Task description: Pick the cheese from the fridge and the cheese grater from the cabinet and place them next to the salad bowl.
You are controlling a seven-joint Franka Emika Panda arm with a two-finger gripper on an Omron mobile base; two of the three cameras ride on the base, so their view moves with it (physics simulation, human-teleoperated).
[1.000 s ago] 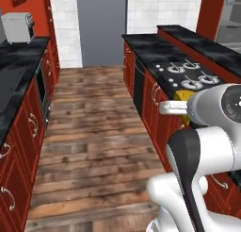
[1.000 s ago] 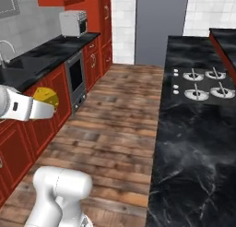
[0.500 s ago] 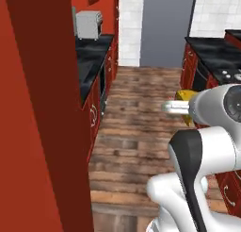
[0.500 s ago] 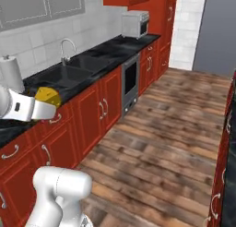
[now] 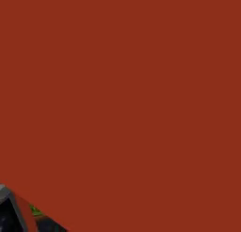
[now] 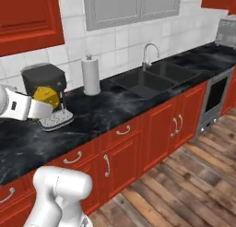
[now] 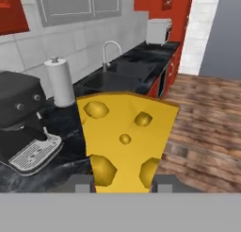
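Black marble counter runs along a white tiled wall, over red lower cupboards with curved silver handles and a wood plank floor. Your pincer hangs in the air at the counter's front edge, pinching the cheese — a yellow wedge with round holes, held between the two fingertips and touching both. From the right base camera the same wedge shows as a small yellow lump at the end of the white arm, in front of a black coffee machine.

Just beyond the pincer on the counter stands that coffee machine with its grey drip tray. Past it is a white paper towel roll, upright, then a dark sink with a curved silver tap. Farther along, well apart from the pincer, sits a toaster oven. A grey window sits above the sink — red upper cabinets flank it.

From the left base camera, a flat red panel covers nearly everything
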